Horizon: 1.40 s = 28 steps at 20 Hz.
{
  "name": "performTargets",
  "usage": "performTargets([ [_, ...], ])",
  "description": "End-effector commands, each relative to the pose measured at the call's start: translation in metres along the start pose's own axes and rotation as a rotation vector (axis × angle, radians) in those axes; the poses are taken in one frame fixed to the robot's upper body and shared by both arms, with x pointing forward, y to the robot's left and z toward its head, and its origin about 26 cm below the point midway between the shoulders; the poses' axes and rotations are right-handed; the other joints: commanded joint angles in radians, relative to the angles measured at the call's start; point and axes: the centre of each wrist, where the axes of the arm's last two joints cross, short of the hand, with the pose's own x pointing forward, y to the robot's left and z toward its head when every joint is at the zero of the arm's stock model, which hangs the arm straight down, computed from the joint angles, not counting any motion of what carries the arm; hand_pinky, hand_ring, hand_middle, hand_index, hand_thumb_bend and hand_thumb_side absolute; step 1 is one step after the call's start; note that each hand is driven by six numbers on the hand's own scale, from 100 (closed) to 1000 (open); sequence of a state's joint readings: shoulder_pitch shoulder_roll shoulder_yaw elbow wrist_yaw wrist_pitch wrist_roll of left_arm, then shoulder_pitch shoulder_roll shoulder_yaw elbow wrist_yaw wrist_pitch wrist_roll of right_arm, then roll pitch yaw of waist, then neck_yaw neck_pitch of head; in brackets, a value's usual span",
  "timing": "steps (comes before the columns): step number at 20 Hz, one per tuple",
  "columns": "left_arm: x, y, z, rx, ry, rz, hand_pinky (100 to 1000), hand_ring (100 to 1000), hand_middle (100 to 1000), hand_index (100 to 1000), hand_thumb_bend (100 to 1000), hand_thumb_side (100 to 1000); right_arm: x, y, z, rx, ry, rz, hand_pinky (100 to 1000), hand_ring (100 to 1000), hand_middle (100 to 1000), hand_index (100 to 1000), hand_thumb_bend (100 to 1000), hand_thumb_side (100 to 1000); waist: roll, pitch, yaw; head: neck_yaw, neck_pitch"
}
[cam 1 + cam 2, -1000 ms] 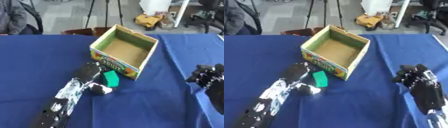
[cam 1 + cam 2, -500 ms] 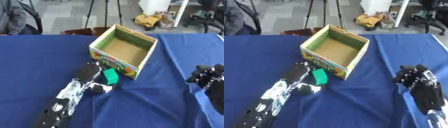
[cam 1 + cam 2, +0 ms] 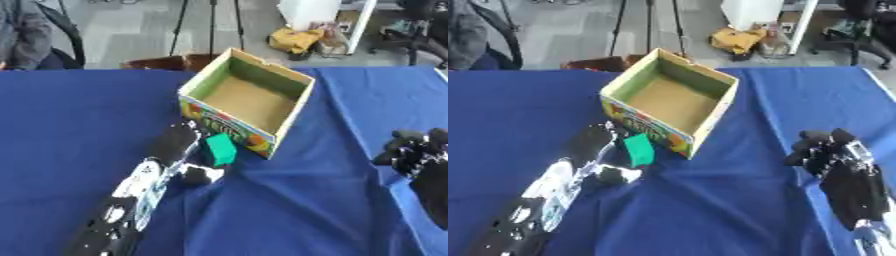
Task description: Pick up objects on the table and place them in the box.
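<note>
A green block [image 3: 220,149] stands tilted just in front of the near wall of the open cardboard box [image 3: 289,112], which has a green inside and a printed front. My left hand [image 3: 178,144] reaches in from the lower left. Its fingers lie along the block's left side and its thumb [image 3: 200,174] sits just below the block, pinching it. My right hand [image 3: 828,150] hovers over the blue cloth at the right, fingers curled with nothing in them. The box's brown floor shows nothing inside.
A blue cloth covers the table [image 3: 710,210]. Beyond its far edge are a tripod [image 3: 210,20], a yellow object on the floor [image 3: 296,39], a chair [image 3: 859,30] and a seated person [image 3: 22,35] at the far left.
The left hand and green block have crept slightly toward the box front. The right hand has barely moved.
</note>
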State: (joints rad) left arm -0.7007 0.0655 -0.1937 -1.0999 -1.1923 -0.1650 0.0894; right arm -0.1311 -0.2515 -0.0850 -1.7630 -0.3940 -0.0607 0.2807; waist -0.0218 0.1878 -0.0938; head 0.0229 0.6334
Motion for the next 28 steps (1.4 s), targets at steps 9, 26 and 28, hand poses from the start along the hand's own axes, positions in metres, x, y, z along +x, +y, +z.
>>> performTargets([
  [9,0.007,0.055,-0.006,0.092,-0.058,0.096,468,518,228,481,100,317,0.006,-0.003,-0.002,0.010,-0.011,0.023,640,576,574,738,100,877,-0.002,-0.019,0.005,-0.007,0.006],
  [26,-0.005,0.102,-0.031,0.171,-0.044,0.055,469,507,238,488,100,219,0.005,0.002,-0.006,0.051,-0.006,0.013,641,575,574,738,100,878,0.004,-0.018,-0.055,0.020,-0.019],
  [28,-0.011,0.102,-0.035,0.167,-0.016,0.042,470,508,240,490,100,214,0.004,0.004,-0.008,0.065,-0.005,0.010,641,575,574,738,100,878,0.005,-0.018,-0.072,0.029,-0.024],
])
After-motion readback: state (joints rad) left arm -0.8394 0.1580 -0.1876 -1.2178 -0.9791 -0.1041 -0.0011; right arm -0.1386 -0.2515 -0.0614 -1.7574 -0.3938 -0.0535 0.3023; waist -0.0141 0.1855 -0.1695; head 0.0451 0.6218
